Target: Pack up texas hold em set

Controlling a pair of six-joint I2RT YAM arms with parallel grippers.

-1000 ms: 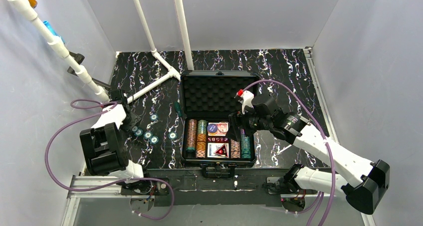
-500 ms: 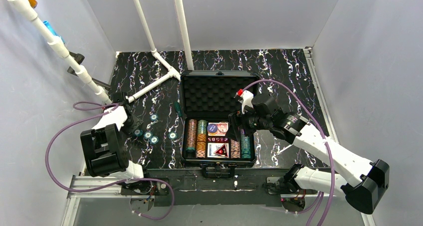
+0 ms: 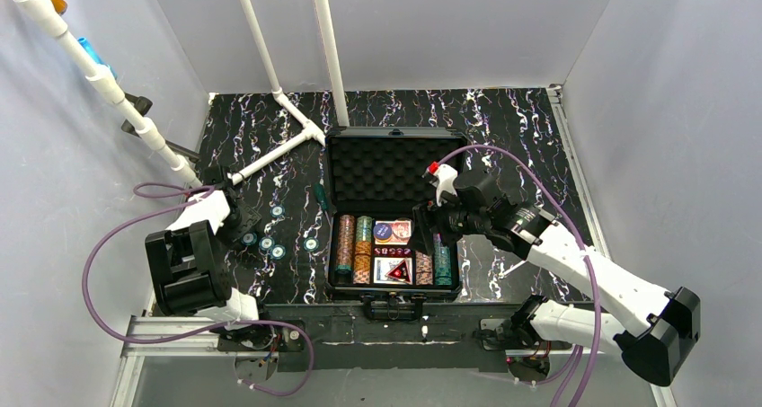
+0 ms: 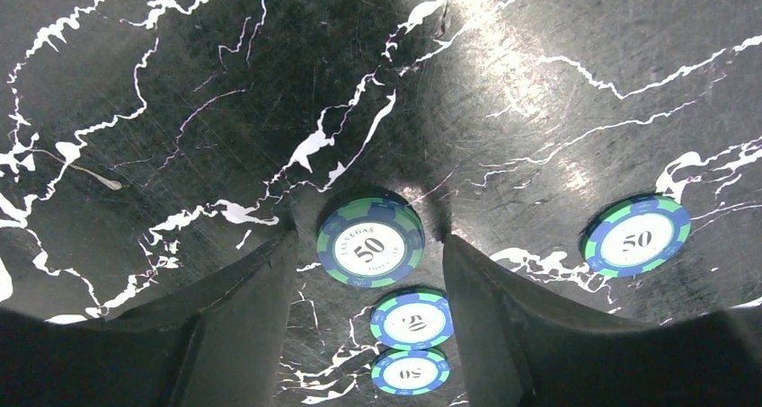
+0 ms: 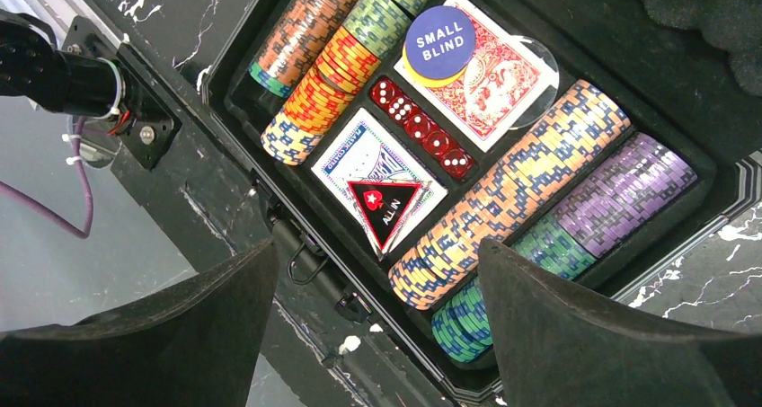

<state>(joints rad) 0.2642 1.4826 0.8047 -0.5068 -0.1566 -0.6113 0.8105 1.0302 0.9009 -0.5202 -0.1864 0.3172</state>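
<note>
Reading "SMALL BLIND": blue disc

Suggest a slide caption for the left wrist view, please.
Left gripper open astride a green-and-blue 50 chip on the marbled table, three more chips nearby.

My fingers are matt black plastic. The table is glossy black, marble-veined, finely scratched (glare shows it). The chips look smooth and matt; the case is matt black plastic, its lid foam dimpled.

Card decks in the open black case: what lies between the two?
A row of small red dice, between the red-backed deck and the blue-and-white deck; the right wrist view shows it.
</note>
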